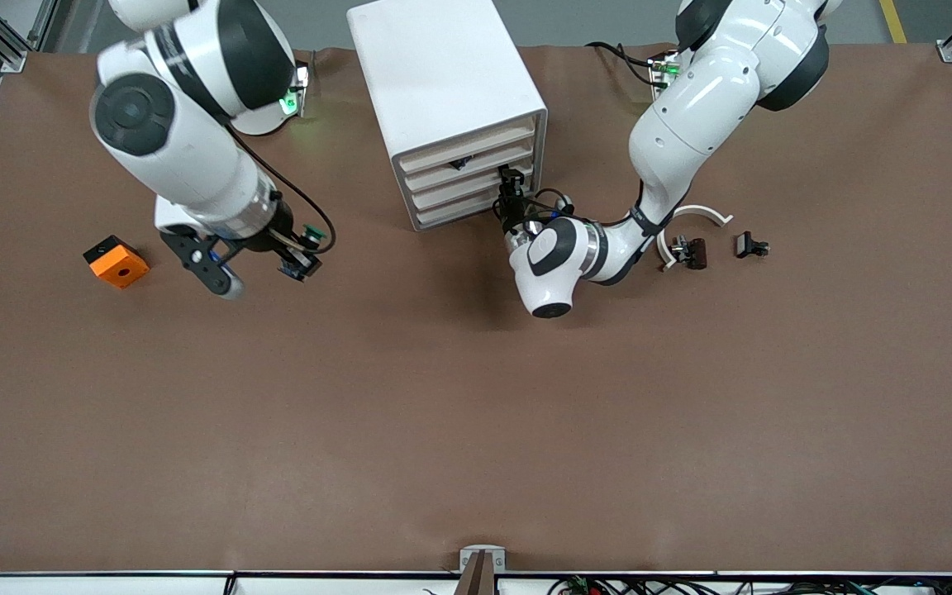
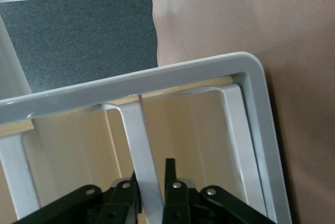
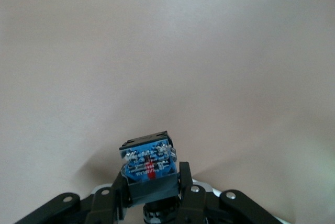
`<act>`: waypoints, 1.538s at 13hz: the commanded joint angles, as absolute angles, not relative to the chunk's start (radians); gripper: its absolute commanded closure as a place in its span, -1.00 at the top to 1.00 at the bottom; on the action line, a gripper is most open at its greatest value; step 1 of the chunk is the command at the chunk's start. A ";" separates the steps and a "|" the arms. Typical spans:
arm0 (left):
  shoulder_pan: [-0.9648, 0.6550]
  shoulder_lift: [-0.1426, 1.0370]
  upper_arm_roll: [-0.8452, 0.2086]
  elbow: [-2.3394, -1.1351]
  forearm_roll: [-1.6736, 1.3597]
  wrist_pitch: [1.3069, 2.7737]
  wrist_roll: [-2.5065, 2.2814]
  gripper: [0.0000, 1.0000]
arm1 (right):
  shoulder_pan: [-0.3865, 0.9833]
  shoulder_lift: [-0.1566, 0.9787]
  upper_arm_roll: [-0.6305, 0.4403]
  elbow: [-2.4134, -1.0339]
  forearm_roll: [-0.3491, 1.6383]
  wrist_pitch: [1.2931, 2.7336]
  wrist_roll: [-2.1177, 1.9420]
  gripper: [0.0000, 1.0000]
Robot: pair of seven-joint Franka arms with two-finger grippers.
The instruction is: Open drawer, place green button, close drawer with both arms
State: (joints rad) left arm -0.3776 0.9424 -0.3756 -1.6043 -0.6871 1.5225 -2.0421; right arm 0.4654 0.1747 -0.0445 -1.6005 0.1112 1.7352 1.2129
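Note:
The white cabinet (image 1: 443, 74) stands at the back middle of the table, its four cream drawer fronts all looking pushed in. My left gripper (image 1: 511, 187) is at the end of the third drawer (image 1: 459, 190) from the top. In the left wrist view it (image 2: 153, 171) is closing on that drawer's white front lip (image 2: 140, 135). My right gripper (image 1: 298, 258) hangs over bare table toward the right arm's end, shut on the button (image 1: 308, 234). In the right wrist view the button's blue base (image 3: 148, 162) sticks out between the fingers (image 3: 184, 182).
An orange block (image 1: 116, 261) with a black hole lies near the right arm's end. Two small black clip-like pieces (image 1: 688, 252) (image 1: 750, 245) and a white curved part (image 1: 701, 212) lie toward the left arm's end. A dark item shows at the second drawer (image 1: 459, 163).

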 commanded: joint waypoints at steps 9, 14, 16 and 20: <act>-0.357 0.948 -0.230 -1.453 -0.710 1.529 -2.049 -0.76 | 0.684 0.273 -0.040 -1.583 0.063 1.818 1.558 -1.00; -0.342 0.943 -0.147 -1.376 -0.765 1.540 -2.049 -0.68 | 0.773 0.334 -0.040 -1.589 0.064 1.885 1.607 -1.00; -0.324 0.939 -0.147 -1.370 -0.784 1.543 -2.051 -0.64 | 0.816 0.366 -0.040 -1.592 0.061 1.945 1.664 -1.00; -0.314 0.939 -0.147 -1.359 -0.788 1.549 -2.049 -0.56 | 0.923 0.474 -0.041 -1.592 -0.023 2.046 1.836 -1.00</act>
